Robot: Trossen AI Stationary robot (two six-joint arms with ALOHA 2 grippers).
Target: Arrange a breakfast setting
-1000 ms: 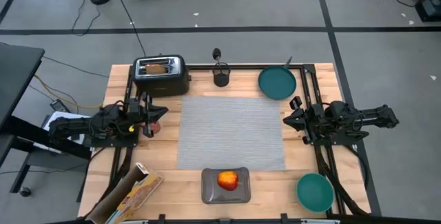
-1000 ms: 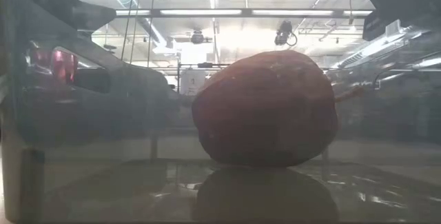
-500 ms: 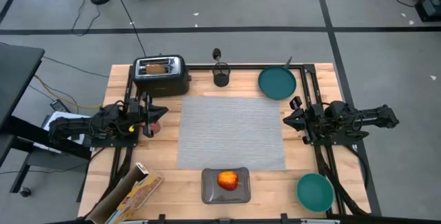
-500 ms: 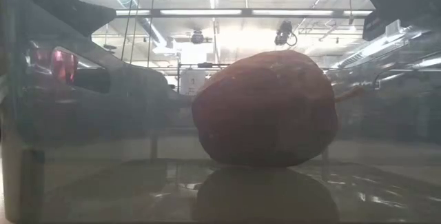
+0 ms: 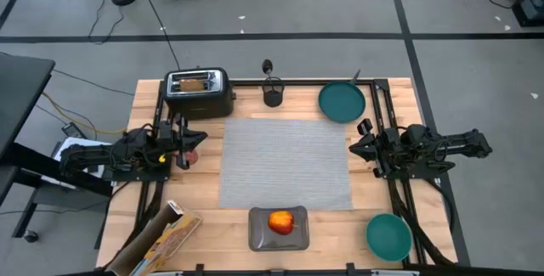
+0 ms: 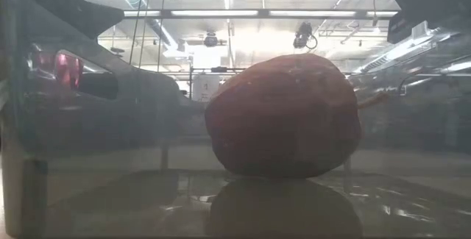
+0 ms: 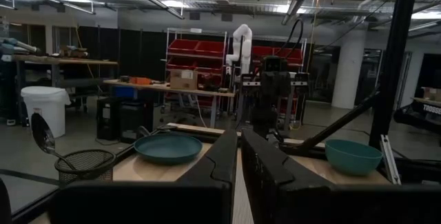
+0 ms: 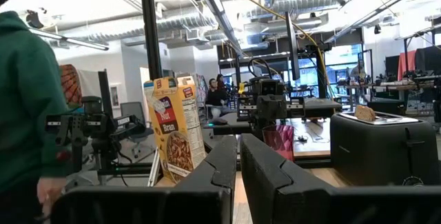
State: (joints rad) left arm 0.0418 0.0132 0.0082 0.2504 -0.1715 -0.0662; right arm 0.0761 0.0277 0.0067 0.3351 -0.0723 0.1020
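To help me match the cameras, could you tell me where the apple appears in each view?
High: apple on the grey tray, near table edge.
Low: apple fills the centre.
Left wrist: not in it.
Right wrist: not in it.
Shared landmark: the tray under the apple.

We see a grey floor [image 5: 280, 4] around the wooden table [image 5: 200, 199], crossed by dark lines, with black cables trailing over it. Beyond the table we look into an open workshop: exposed ceiling ducts [image 8: 138, 27], long strip lights [image 6: 221, 12], red shelving [image 7: 200, 52], a white bin [image 7: 45, 107], and a person in a green top [image 8: 24, 107].
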